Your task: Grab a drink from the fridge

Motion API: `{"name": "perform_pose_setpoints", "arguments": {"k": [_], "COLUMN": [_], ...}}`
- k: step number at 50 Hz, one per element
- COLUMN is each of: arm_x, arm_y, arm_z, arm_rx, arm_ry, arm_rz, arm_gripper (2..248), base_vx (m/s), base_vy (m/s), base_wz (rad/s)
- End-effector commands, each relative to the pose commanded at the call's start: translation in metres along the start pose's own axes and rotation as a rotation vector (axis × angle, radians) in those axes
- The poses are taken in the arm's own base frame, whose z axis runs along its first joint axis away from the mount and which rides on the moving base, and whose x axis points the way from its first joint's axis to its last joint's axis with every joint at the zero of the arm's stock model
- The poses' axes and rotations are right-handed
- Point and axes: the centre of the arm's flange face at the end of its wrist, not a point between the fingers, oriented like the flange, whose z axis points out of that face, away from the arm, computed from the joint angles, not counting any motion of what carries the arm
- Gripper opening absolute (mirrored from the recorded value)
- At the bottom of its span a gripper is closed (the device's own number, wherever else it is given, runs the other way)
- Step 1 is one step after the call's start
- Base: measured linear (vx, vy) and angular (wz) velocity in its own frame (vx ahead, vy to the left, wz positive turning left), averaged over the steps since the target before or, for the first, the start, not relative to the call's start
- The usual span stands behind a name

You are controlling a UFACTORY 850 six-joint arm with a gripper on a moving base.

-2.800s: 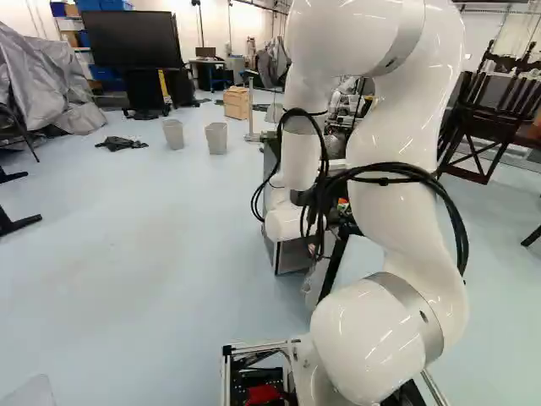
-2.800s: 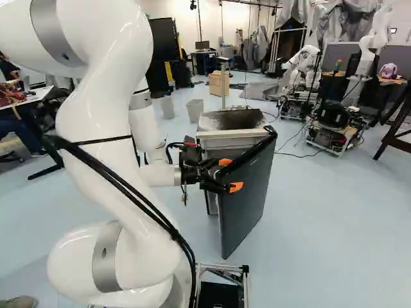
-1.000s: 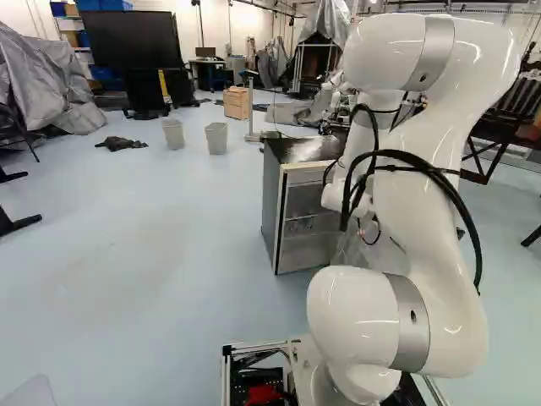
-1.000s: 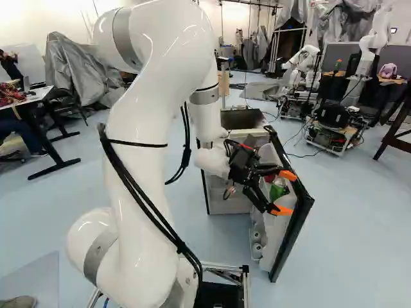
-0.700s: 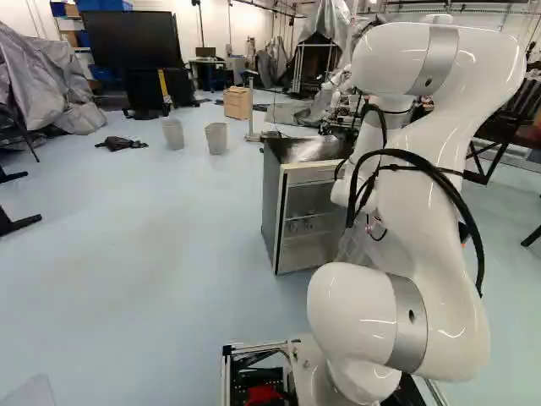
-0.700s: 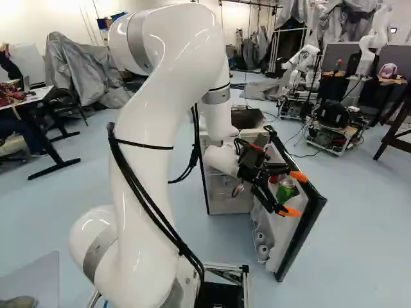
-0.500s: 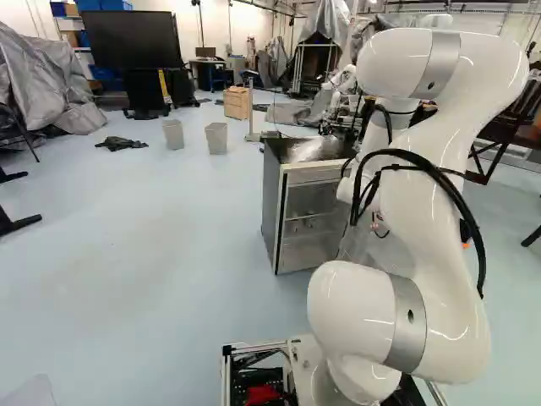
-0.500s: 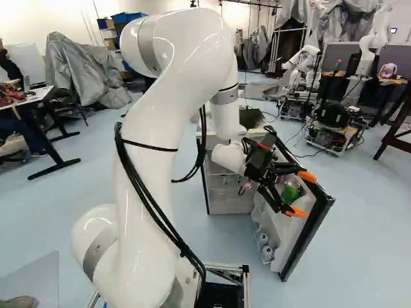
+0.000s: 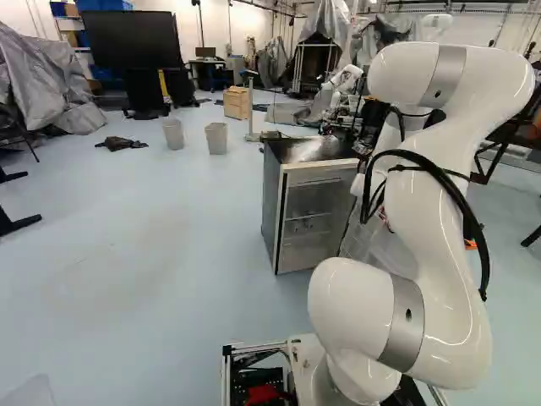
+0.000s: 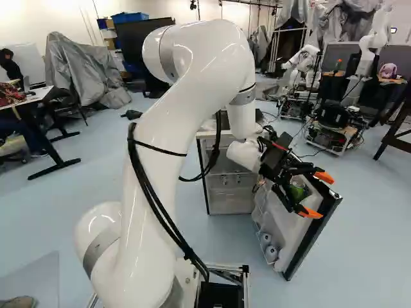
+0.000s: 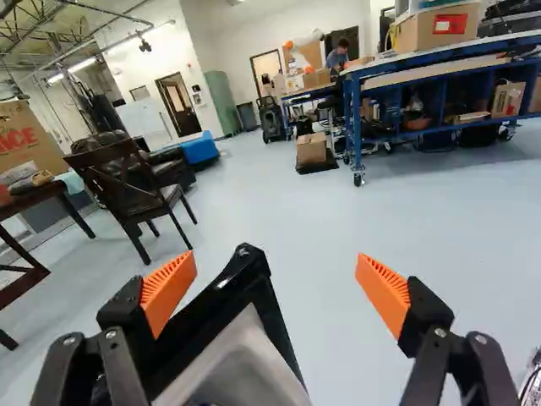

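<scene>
- You have the first part done: the fridge [image 9: 317, 207] is open, its door [image 10: 314, 230] swung well out from the body.
- The fetching itself is all left to do: reach in, grip a drink, lift it clear. I judge you're short of halfway.
- Your gripper [image 11: 276, 259] stands wide open, nothing gripped. In the wrist view the door's upper corner shows between its fingers, nearer one than the other; you can't tell there whether they touch.
- Your likeliest drink is the green container [image 10: 298, 191], in the upper part of the door's inner side. In the right base view you see it past the fingers, partly hidden; can or bottle, you can't tell.
- Lower down in the door rack [image 10: 257, 221] you have a few pale, round-ended containers [image 10: 270, 253], close together. What they hold doesn't show.
- Inside the fridge body you can make out shelves and some small pale items [image 10: 225, 180], too faint to name.
- Next, I'd have you bring the fingers clear of the door edge and turn them towards the rack.
- Watch that edge: a finger catching it could swing the door and jostle your drinks.
</scene>
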Motion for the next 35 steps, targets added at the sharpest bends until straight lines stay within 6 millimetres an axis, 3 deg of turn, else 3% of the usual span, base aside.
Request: {"name": "perform_pose_setpoints", "arguments": {"k": [15, 35], "arm_x": [0.001, 0.01], "arm_y": [0.004, 0.037], "arm_z": [-0.002, -0.018], "arm_rx": [0.032, 0.195], "arm_ry": [-0.001, -0.012], "arm_rz": [-0.014, -0.103], "arm_gripper": [247, 247], "base_vx": [0.0, 0.0], "base_vy": [0.0, 0.0], "base_wz": [0.0, 0.0]}}
